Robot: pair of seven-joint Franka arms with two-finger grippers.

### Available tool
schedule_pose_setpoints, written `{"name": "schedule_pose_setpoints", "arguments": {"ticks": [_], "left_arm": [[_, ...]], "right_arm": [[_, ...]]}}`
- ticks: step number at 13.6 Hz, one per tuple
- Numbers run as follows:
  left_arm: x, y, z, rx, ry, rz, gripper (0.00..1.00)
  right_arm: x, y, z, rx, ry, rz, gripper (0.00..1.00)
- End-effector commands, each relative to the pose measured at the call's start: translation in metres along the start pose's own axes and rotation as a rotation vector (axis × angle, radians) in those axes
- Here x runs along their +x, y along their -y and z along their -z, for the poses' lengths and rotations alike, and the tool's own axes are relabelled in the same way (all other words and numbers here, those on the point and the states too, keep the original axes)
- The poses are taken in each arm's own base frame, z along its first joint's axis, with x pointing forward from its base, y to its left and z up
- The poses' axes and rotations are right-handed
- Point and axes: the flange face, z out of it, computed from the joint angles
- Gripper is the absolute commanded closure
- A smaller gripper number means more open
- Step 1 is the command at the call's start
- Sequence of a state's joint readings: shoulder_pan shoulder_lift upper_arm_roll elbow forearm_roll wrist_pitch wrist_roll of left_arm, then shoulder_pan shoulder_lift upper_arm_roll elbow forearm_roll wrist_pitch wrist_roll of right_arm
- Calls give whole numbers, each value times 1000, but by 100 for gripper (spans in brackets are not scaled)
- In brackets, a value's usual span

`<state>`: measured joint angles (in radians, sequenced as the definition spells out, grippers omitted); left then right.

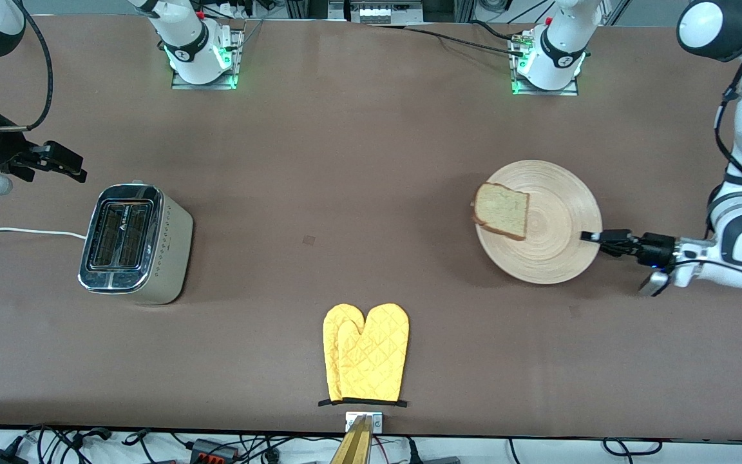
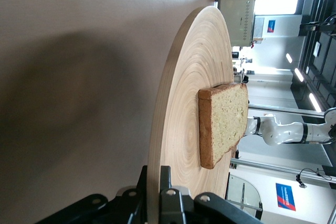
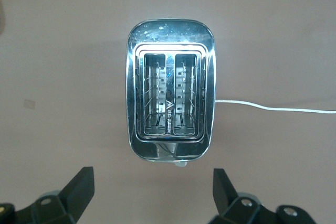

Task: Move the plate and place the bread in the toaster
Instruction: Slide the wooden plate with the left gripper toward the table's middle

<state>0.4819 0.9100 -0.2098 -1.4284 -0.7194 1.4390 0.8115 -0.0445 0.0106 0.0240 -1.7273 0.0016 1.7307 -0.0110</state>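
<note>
Step in hand: shifting plate [image 1: 554, 248], rim clamped at its 3 o'clock by left end effector [image 1: 591, 236]. Best kept level, moved slowly, lest bread [image 1: 502, 211] at plate's 10 o'clock slide. Right end effector [image 3: 152, 187] released, waiting above toaster [image 1: 134, 243], right-arm end of desk [image 1: 358, 161].

On our brown table [image 1: 358, 167] we see the toaster [image 1: 134, 243], the plate [image 1: 554, 245] and yellow mitts [image 1: 366, 353], all well apart.

bread [image 1: 502, 211] on plate [image 1: 540, 222]; left gripper [image 1: 591, 236] at rim, toaster [image 1: 134, 243] apart
</note>
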Motion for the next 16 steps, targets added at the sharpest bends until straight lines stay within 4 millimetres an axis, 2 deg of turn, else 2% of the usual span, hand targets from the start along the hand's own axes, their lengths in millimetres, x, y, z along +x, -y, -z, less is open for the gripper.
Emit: {"name": "schedule_pose_setpoints", "arguments": {"ticks": [1, 4, 7, 16], "left_arm": [[10, -21, -29, -14, -37, 15, 99], [24, -39, -84, -26, -124, 24, 99], [38, -58, -149, -52, -212, 49, 99], [48, -105, -274, 8, -363, 124, 99]], "right_arm": [[1, -2, -2, -9, -7, 13, 0], [3, -4, -6, -9, -1, 40, 0], [3, -8, -5, -8, -7, 48, 0], [2, -14, -6, -11, -3, 57, 0]]}}
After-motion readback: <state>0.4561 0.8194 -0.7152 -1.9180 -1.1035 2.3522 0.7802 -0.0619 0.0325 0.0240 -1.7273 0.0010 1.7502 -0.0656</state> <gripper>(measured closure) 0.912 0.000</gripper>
